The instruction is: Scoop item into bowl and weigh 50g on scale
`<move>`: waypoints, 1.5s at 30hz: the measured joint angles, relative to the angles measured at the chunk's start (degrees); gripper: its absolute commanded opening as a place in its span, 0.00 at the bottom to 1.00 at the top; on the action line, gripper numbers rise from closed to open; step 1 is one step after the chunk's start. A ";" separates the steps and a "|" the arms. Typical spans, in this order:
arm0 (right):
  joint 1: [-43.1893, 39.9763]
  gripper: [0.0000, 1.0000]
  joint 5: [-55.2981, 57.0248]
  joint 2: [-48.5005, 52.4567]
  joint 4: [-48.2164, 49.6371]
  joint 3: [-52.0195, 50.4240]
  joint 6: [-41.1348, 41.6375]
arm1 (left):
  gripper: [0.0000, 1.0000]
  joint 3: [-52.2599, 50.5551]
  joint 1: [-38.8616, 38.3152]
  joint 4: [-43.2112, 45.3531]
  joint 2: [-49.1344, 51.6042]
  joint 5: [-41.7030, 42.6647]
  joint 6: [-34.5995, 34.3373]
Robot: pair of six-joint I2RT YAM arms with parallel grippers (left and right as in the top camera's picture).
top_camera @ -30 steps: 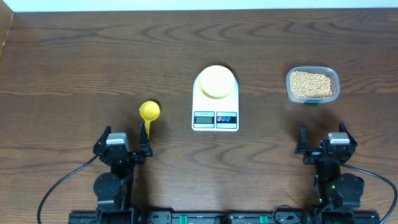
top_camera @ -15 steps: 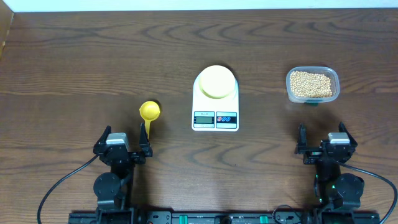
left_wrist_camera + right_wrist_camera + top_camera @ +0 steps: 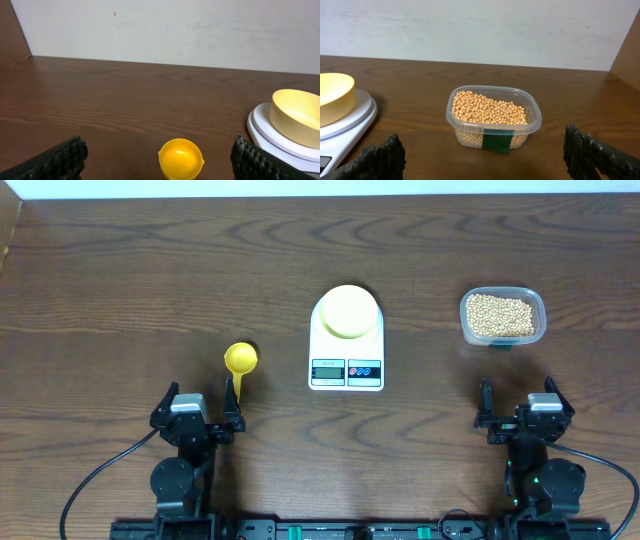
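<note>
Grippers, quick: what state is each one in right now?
Left gripper: open, holding nothing.
Right gripper: open, holding nothing.

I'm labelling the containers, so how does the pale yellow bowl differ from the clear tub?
The bowl is round, opaque and empty; the tub is rounded-rectangular, clear and holds beans. The bowl sits on the scale; the tub stands on the table. Both are open-topped.

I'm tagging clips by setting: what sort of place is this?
Probably a robot lab bench, not a kitchen: a wooden table against a plain white wall, the left gripper and right gripper at its near edge, and a scale.
</note>
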 measured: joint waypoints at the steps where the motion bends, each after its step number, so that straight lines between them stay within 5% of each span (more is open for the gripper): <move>1: 0.00 0.99 0.00 0.00 0.00 0.00 0.00 | 0.94 0.00 0.00 0.00 -0.02 0.00 0.02; 29: 0.00 0.99 0.00 0.00 0.00 0.00 0.02 | 0.94 0.00 0.00 0.07 -0.02 0.48 0.00; 37: 0.00 0.99 0.00 0.00 0.00 0.00 0.02 | 0.94 0.00 0.04 1.84 -0.02 13.11 0.00; 45: 0.00 0.99 0.00 0.00 0.09 -0.04 0.00 | 0.94 -0.07 0.04 21.27 -0.02 20.26 0.00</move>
